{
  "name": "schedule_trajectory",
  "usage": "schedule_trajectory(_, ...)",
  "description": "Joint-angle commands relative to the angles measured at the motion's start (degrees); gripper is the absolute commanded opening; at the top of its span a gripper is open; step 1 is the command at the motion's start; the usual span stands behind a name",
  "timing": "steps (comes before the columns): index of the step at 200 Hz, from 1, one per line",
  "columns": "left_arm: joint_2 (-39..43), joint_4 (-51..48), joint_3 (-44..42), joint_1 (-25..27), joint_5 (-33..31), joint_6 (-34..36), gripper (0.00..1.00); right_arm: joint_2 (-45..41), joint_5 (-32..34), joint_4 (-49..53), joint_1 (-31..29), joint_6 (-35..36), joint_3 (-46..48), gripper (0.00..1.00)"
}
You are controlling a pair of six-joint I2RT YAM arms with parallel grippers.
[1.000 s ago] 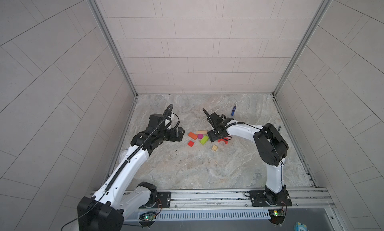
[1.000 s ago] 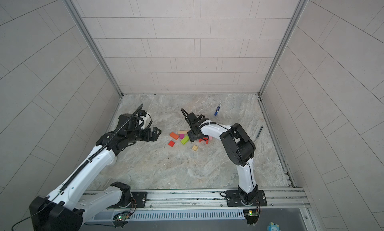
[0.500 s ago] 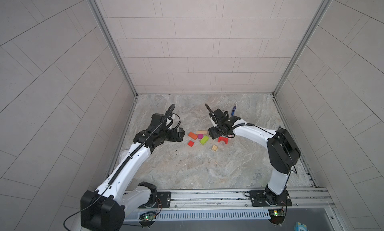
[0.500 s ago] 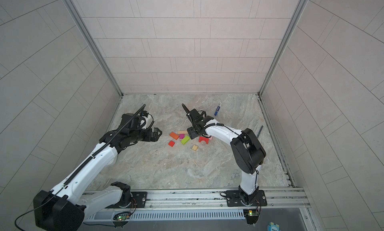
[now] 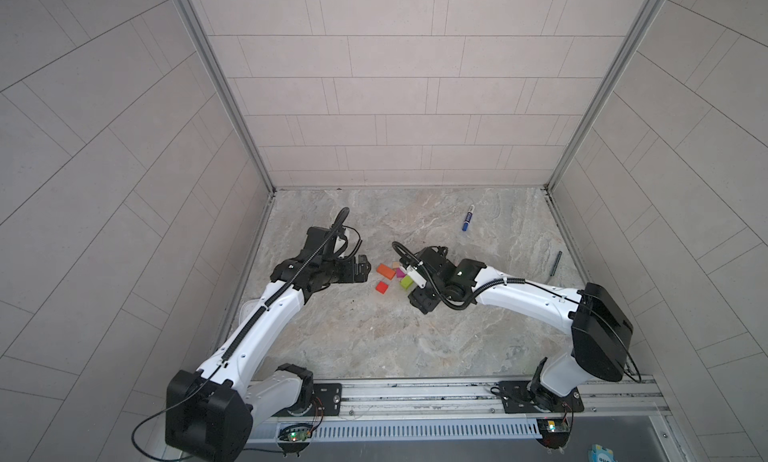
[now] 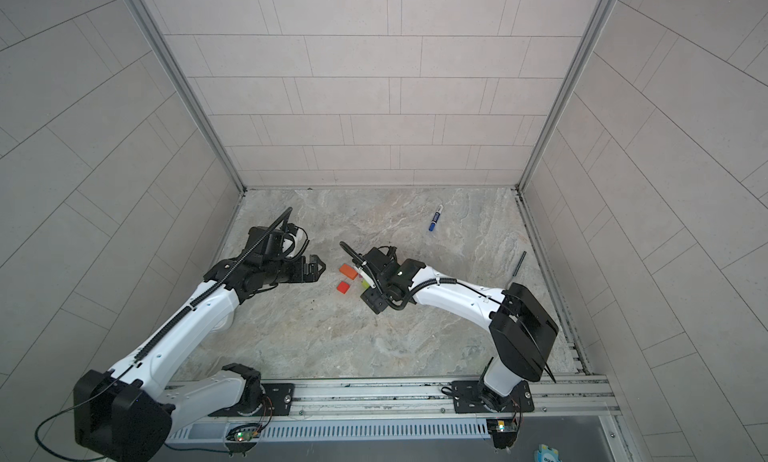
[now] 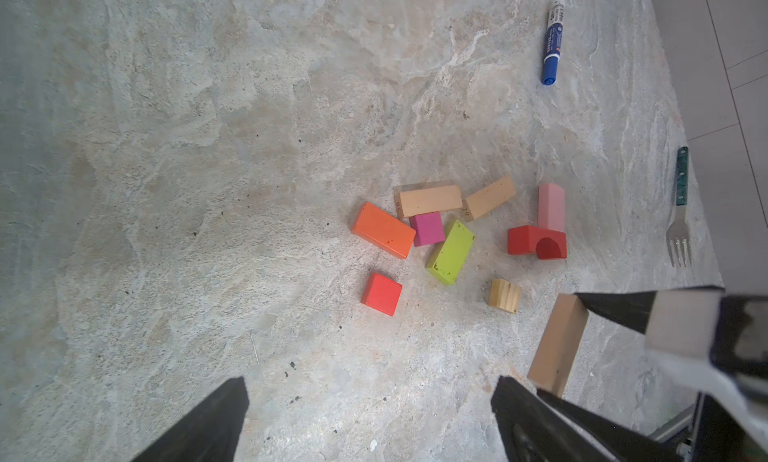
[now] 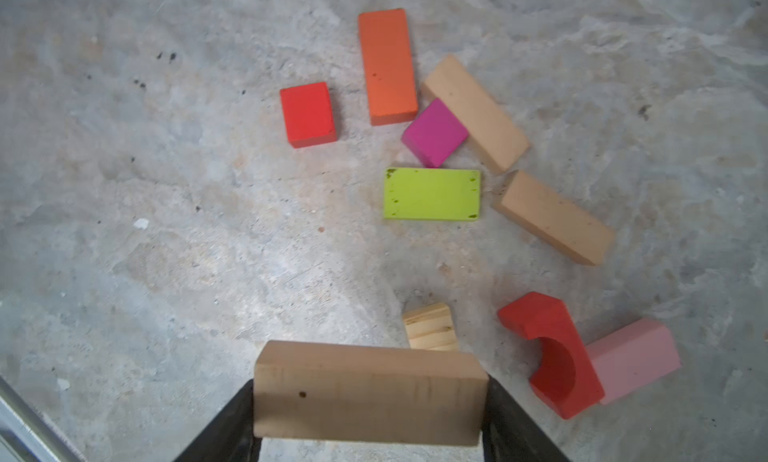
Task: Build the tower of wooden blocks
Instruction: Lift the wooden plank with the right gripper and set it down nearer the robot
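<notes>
Plainly, the right gripper (image 8: pixel 370 414) clamps a plank (image 8: pixel 368 381) by its ends beside the loose blocks (image 8: pixel 431 193); the left gripper (image 7: pixel 365 418) gapes empty nearby. Lowered carelessly, the plank could pivot in that end grip or knock the arch (image 8: pixel 552 356). The table (image 5: pixel 374 347) is mottled stone-grey, walled by pale tiles (image 5: pixel 395 106).

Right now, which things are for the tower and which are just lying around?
For the tower: held plank, loose plank, second loose plank, small block, orange brick, green brick, pink brick, red cube, magenta cube, red arch.
Lying about: blue marker, fork.
</notes>
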State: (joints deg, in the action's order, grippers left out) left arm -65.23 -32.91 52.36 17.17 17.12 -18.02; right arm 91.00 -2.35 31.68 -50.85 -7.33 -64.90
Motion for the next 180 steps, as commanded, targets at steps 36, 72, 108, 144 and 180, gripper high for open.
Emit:
schedule_trajectory(36,-0.7,-2.1,0.9,-0.6,-3.6,-1.9,0.99,1.3,-1.8,-1.8,-4.8,2.6,3.3,0.72)
schedule_trajectory(72,-0.7,-2.7,0.8,-0.8,-5.8,-2.2,0.99,4.6,-1.8,-3.5,-6.0,3.0,3.8,0.72)
schedule_trajectory(108,-0.5,-2.5,0.7,-0.9,-6.7,-2.6,0.99,8.1,-1.5,-5.0,-6.2,3.0,3.7,0.72)
schedule_trajectory(144,-0.9,-2.3,0.6,-0.9,-5.8,-2.4,0.97,10.3,-0.8,-6.0,-6.2,3.0,3.5,0.72)
schedule_trajectory(180,-1.5,-1.6,0.6,-0.9,-3.0,-1.6,0.97,11.2,0.2,-6.3,-6.2,3.0,3.5,0.76)
